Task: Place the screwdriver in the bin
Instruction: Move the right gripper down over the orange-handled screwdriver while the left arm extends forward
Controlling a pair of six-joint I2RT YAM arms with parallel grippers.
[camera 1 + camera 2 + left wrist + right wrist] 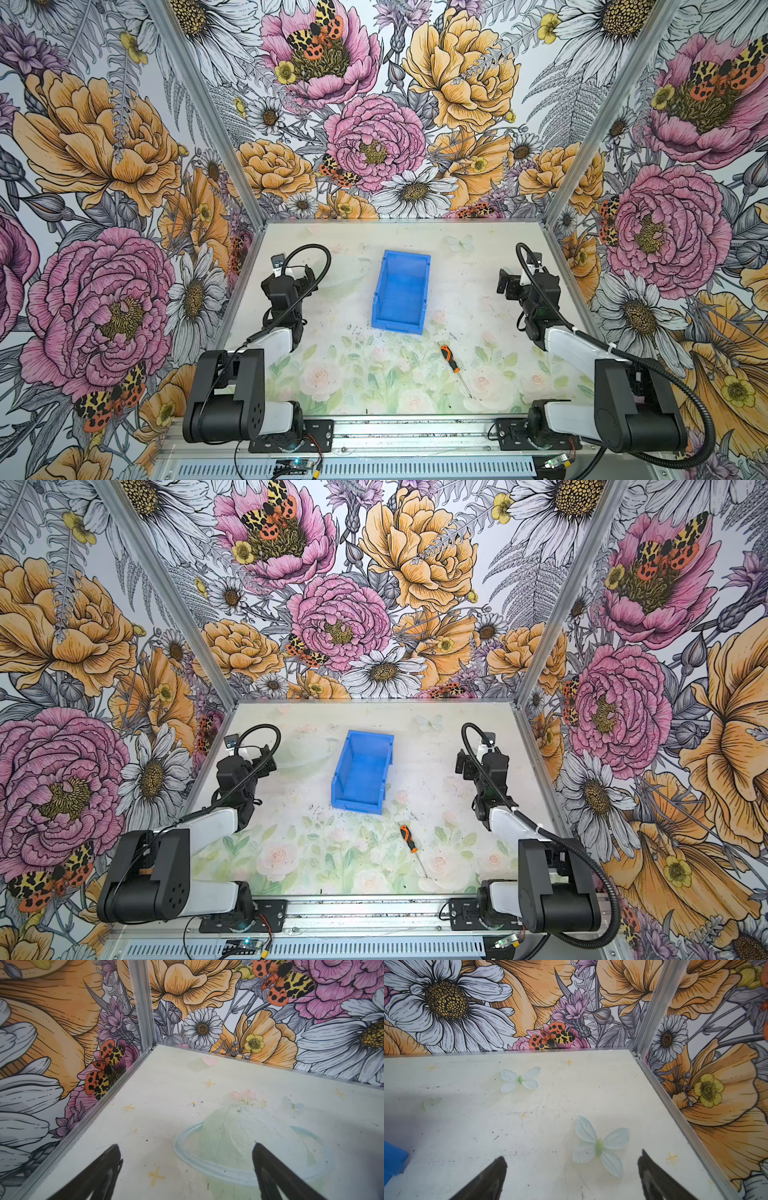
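I can read no text, label, brand, number or sign on anything in my four views. The small circuit board (296,462) on the front rail (415,432), seen in both top views, is too small for me to make out any print on it.
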